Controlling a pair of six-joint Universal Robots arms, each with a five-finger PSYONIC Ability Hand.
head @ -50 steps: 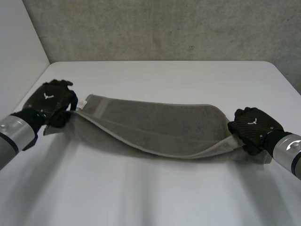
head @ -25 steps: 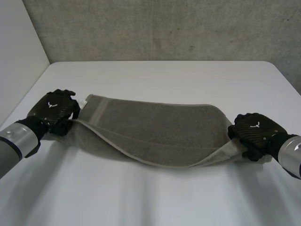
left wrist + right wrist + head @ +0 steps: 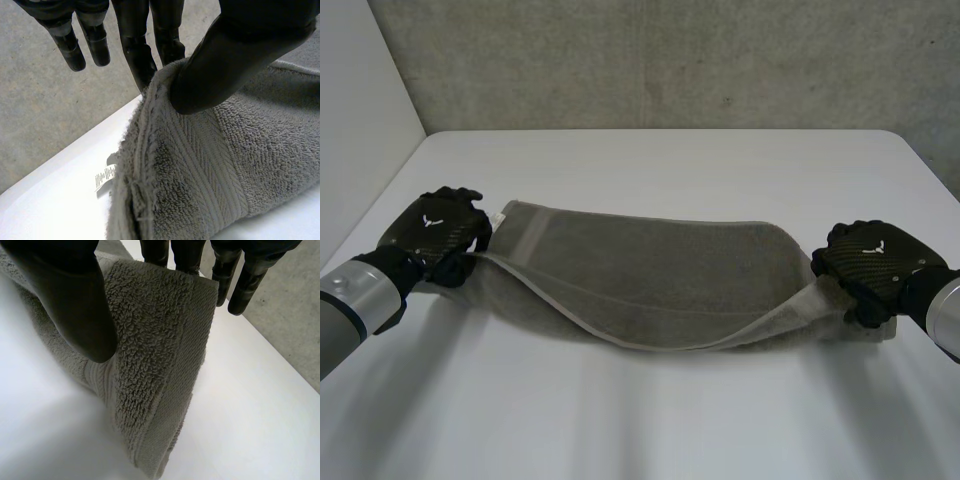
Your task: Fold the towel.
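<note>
On the table (image 3: 660, 160), left robot hand (image 3: 430, 232) and right robot hand (image 3: 868, 262) pinch ends of the terry towel (image 3: 650, 270).

Towel (image 3: 650, 285) ends hidden under left hand (image 3: 432, 228) and right hand (image 3: 868, 262); tag (image 3: 103, 178) print too small to read

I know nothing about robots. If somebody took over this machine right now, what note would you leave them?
Left hand: shut, thumb and fingers pinching the left end of the grey terry towel.
Right hand: shut, pinching the towel's right end.
Towel: stretched across the white table, one layer doubled over another, sagging in the middle.
Done: first lengthwise fold begun.
Left: lay the held edge down, line up the edges, release, probably fold again.
</note>
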